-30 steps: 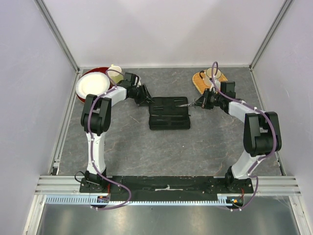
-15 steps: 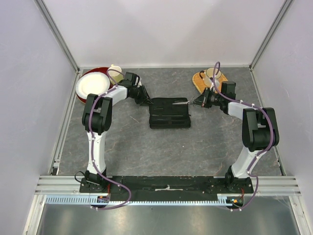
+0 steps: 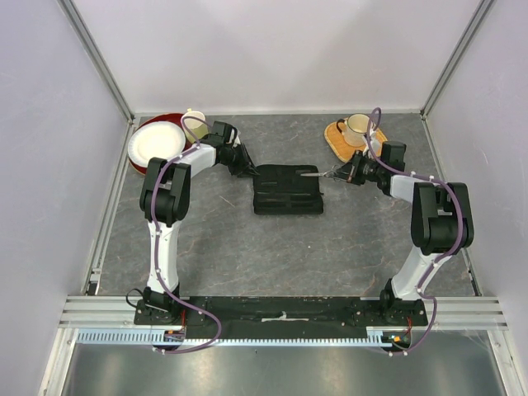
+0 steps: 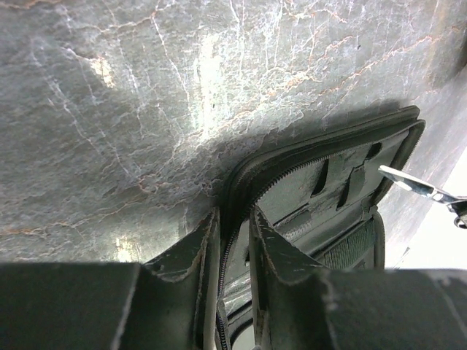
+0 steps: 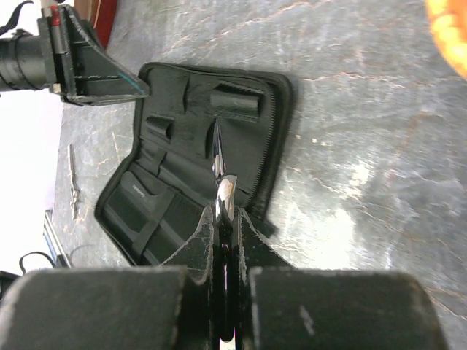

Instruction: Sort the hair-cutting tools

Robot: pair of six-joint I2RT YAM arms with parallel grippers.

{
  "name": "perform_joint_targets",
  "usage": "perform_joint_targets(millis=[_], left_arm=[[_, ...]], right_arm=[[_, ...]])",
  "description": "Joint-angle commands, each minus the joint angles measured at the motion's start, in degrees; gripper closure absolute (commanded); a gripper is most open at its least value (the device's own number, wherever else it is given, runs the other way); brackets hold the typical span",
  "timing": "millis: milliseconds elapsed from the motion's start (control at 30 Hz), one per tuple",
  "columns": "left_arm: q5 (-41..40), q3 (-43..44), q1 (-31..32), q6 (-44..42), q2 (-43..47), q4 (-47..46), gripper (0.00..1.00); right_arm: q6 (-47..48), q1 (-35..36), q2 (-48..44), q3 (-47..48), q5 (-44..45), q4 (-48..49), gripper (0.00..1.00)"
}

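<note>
The black zip case [image 3: 287, 191] lies open in the middle of the table. My left gripper [image 3: 247, 167] is closing on the zipped edge of the case [image 4: 314, 189] at its far left corner; the left gripper [image 4: 233, 216] has a finger on each side of the zipper. My right gripper [image 3: 341, 173] is shut on silver scissors [image 3: 312, 174], blades pointing left over the case's right edge. In the right wrist view the scissors [image 5: 217, 154] stick out of my right gripper [image 5: 226, 209] above the case's pockets [image 5: 182, 182]. A second slim silver tool [image 5: 71, 179] lies on the table beyond the case. No combs show.
A white plate on a red plate [image 3: 157, 142] and a cream cup [image 3: 194, 121] stand at the back left. An orange mat [image 3: 337, 137] with a mug [image 3: 358, 125] sits at the back right, just behind my right gripper. Walls enclose the table.
My right gripper has drawn back to the right a little with the scissors. The case has settled slightly rightward and flatter. My left gripper has closed further.
</note>
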State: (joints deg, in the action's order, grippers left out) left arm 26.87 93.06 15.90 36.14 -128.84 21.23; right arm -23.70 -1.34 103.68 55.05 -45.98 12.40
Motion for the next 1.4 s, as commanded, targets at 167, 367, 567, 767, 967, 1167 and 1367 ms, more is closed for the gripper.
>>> perform_joint_targets(millis=[167,367,567,767,967,1167,1367], left_arm=[[-3.58,0.55,0.80,-1.25,-2.74,2.58,0.75],[-3.49,0.90,0.71,-1.33,-2.91,2.58,0.76],[-3.41,0.90,0.71,-1.69,-3.09,2.93,0.77],[-3.32,0.64,0.71,-1.95,-3.09,3.20,0.79],[-2.35,1.16,0.71,-1.51,-3.53,3.20,0.80],[-1.91,1.60,0.71,-1.25,-3.70,3.11,0.81],[-1.47,1.43,0.71,-1.16,-3.70,3.20,0.81]], right_arm=[[0.24,-0.85,0.65,-0.55,-2.45,4.02,1.00],[-0.20,-0.68,1.79,-0.64,-4.03,5.35,1.00],[0.06,-0.50,2.76,-1.08,-3.51,5.17,1.00],[0.76,0.46,3.90,-1.26,-4.21,5.09,1.00],[0.94,2.47,4.08,-1.43,-8.42,6.05,1.00],[1.56,3.54,4.08,-1.70,-9.66,5.88,1.00],[-0.90,4.07,5.13,-2.84,-10.53,9.74,1.00]])
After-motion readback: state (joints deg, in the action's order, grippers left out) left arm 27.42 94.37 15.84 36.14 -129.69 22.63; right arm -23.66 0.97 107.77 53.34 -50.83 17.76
